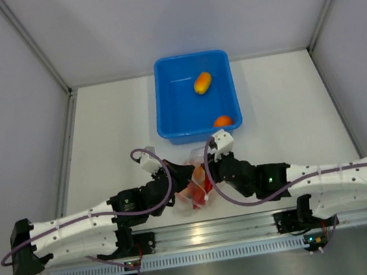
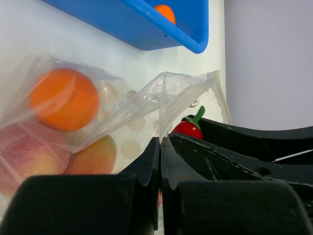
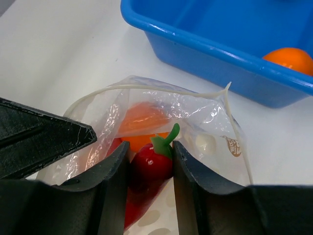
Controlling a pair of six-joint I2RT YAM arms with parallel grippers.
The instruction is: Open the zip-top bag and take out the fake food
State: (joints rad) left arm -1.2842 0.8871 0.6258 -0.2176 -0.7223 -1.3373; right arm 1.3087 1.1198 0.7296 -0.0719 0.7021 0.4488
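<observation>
White table [image 1: 287, 94] is boxed in by grey walls at left, right and back; bare top shows on both sides of the blue tub [image 1: 185, 102], which sits mid-table toward the far edge. The 2 arms reach in from the near rail and meet just short of the tub's near wall, so the working gap there is narrow. The zip-top bag [image 1: 193, 190] lies in that gap between the 2 wrists, near the tub but not touching it. The mouth with its zip strip stands open, facing the right wrist camera [image 3: 205, 117]. White dots are printed on the film, plus 1 small brown mark [image 3: 231, 145], too small to read. Left gripper [image 2: 160, 147]: jaws pressed together, pinching a fold of bag film [image 2: 181, 93]. Right gripper [image 3: 150, 147]: jaws narrow, clamped on either side of a red piece [image 3: 149, 169] with a green stem at the bag mouth; cannot tell whether film lies between pads and piece. Inside the bag: 1 orange ball [image 2: 63, 99], 1 pink-red piece [image 2: 19, 152] and 1 yellow-orange piece [image 2: 93, 156], packed touching. In the tub: 1 oblong yellow-orange piece [image 1: 202, 83] toward the far right, and 1 round orange piece [image 1: 222, 121] in the near right corner.
</observation>
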